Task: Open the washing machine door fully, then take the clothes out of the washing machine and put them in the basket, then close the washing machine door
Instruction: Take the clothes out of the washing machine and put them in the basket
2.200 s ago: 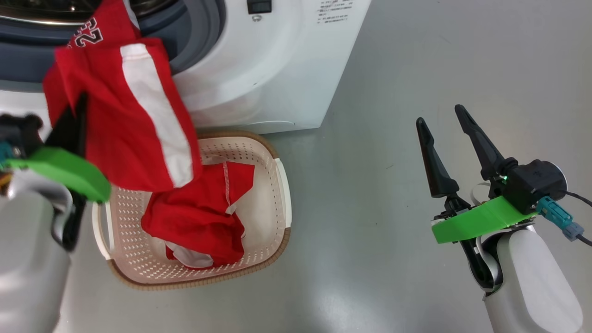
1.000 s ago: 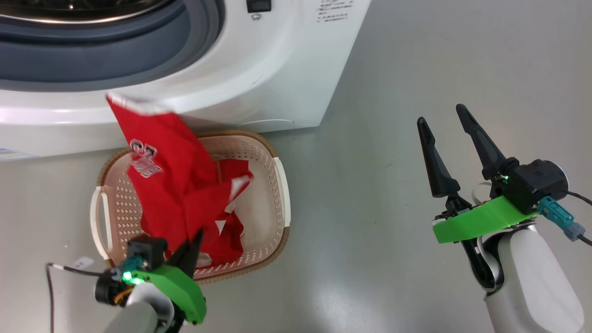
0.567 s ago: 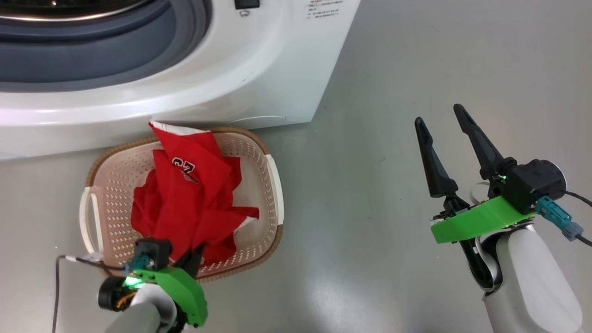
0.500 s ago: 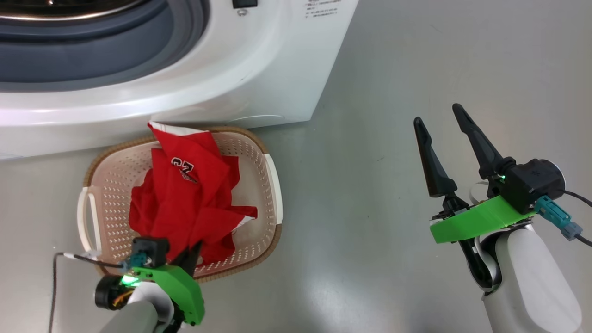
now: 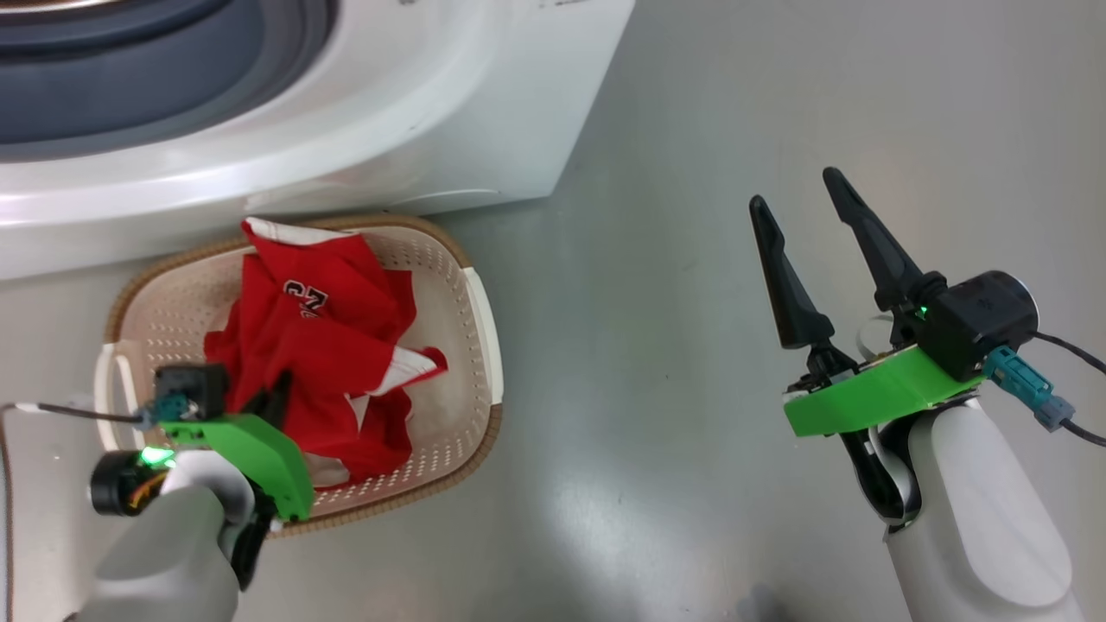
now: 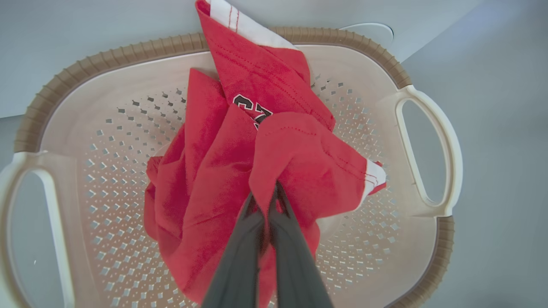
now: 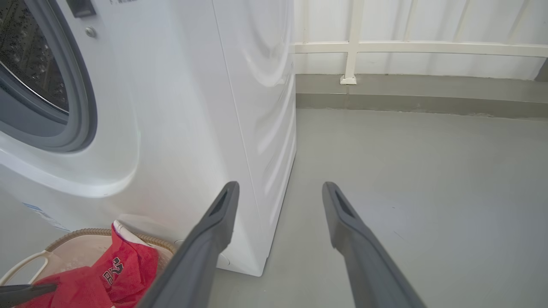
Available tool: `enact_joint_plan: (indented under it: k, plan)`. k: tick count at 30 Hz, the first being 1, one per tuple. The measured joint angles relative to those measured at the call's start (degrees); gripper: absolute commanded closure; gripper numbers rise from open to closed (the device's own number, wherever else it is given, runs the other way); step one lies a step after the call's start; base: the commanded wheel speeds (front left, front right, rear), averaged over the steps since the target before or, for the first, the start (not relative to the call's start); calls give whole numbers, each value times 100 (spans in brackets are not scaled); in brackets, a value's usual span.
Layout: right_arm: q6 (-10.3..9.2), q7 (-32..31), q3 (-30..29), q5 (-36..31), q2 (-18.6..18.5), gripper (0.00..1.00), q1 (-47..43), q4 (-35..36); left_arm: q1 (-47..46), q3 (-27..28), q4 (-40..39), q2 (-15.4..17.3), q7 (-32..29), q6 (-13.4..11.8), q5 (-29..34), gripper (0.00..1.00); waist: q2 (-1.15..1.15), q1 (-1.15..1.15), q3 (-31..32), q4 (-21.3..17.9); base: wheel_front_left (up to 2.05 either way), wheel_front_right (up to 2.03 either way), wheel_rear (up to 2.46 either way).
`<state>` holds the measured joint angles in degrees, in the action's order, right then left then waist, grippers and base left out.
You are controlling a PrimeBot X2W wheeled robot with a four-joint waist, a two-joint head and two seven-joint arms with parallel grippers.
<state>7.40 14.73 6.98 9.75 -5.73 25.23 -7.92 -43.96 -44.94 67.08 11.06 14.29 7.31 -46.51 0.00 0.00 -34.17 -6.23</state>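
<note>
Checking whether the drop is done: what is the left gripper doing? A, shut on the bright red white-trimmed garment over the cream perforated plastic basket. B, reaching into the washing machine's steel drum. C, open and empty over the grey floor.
A: the left wrist view shows the left gripper with its dark fingers pressed together on a fold of the bright red garment, which lies in the cream perforated basket.

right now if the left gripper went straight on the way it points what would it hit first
The red clothes it is shut on, bunched just ahead of the left gripper; under them, probably the basket bottom.
</note>
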Motion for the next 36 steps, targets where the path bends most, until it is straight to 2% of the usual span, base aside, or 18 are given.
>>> enact_joint_plan:
  k: [7,8,9,11,12,25,31,36]
  plan:
    - [0,0,16,-2,11,0,86,12,-150,41,337,-7,-1,0,-31,100,0,0,-173,-121,0,0,0]
    - [0,0,15,-4,12,0,86,12,-153,36,366,-11,-1,0,-60,88,0,0,-190,-130,0,0,0]
    - [0,0,14,-8,12,0,86,12,-161,36,385,-16,-1,0,-98,65,0,0,-203,-133,0,0,0]
    - [0,0,10,-9,12,0,86,12,-213,40,412,-25,-1,0,-201,8,0,0,-214,-125,0,0,0]
    - [0,0,3,-9,11,0,86,13,-249,37,414,-27,-1,0,-220,0,0,0,-214,-116,0,0,0]
    - [0,0,-33,-11,8,0,88,10,-319,110,212,66,0,0,-557,0,0,0,-129,30,0,0,0]
    - [0,0,-59,-12,-3,0,88,-1,-316,479,-86,191,0,0,-535,0,0,0,-51,108,0,0,0]
    - [0,0,-84,-16,-23,0,82,-20,-287,944,-398,219,0,0,-267,0,0,0,71,173,0,0,0]
